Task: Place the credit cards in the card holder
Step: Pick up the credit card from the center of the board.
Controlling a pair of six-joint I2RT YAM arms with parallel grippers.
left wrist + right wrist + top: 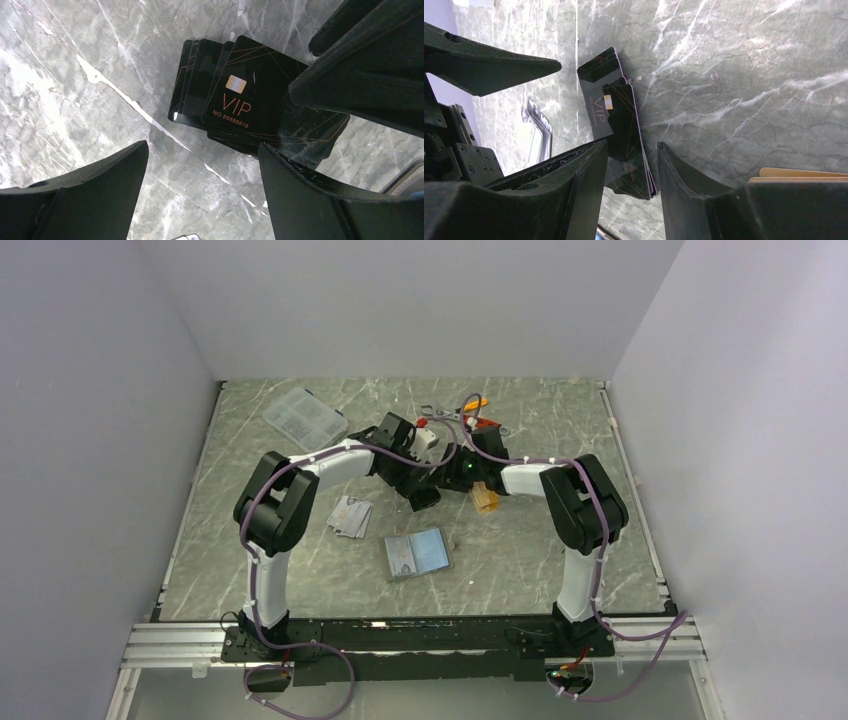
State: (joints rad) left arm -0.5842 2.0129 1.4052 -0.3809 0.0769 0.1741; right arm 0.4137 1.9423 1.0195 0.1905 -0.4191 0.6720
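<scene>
- With the left gripper point(202, 150): hovering wide open over the table point(75, 75), gripping nothing, pointing at the black cards point(240, 100) just past its fingertips.
- With the right gripper point(630, 145): straddling that same fanned stack, standing partly open around it, not showing clearly whether the pads are pinching.
- Leaving the card holder point(418, 554) lying open nearer the arm bases, well apart from both grippers, with its slots too small to read for cards.
- Leaving the silvery cards point(350, 517) lying loose, near the holder's left side.
- Leaving the orange cards point(486, 498) resting just beside the right gripper.
- Judging the task as barely started: working on picking up the black cards, with carrying and slotting of all three piles apparently remaining.
</scene>
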